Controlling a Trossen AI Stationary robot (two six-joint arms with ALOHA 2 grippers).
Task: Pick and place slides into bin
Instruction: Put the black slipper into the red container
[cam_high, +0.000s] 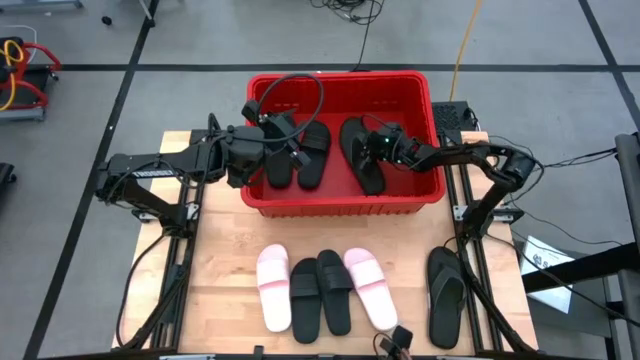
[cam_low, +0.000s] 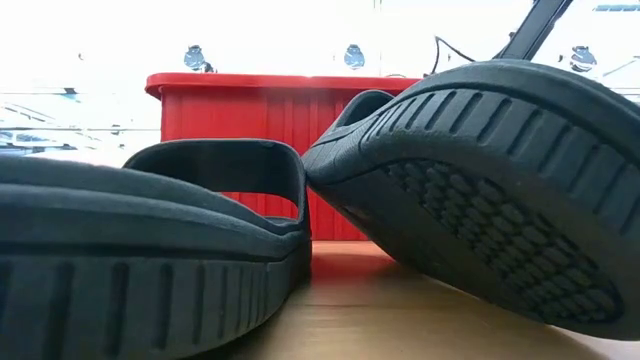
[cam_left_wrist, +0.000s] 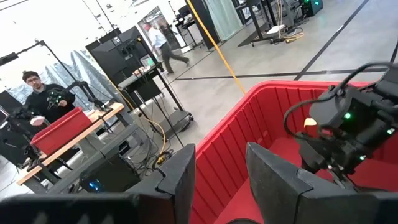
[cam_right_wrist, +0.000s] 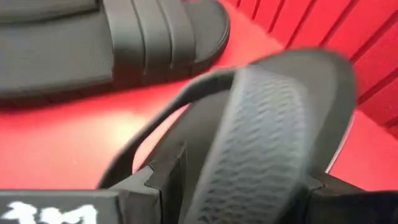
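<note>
The red bin stands at the table's far middle, also seen behind the slides in the low view. Two black band slides lie on its floor at the left. My left gripper hovers open above them, nothing between its fingers. My right gripper reaches into the bin's right half and is shut on a black flip-flop. On the near table lie two pink slides, a black pair between them, and one black flip-flop. My right gripper holds the black flip-flop, whose wave-textured surface runs between the two fingers. The fingers come from the table's right, slanting down, across the flip-flop. Its thong strap arches free beyond them. Whether it is clear of the bin floor, I cannot tell.
The bin's ribbed walls rise around my right gripper. In the low view the black pair fills the foreground, one slide leaning with its tread showing. Cables run over the bin's far left corner. One person stands at a bench in the room beyond, another walks.
</note>
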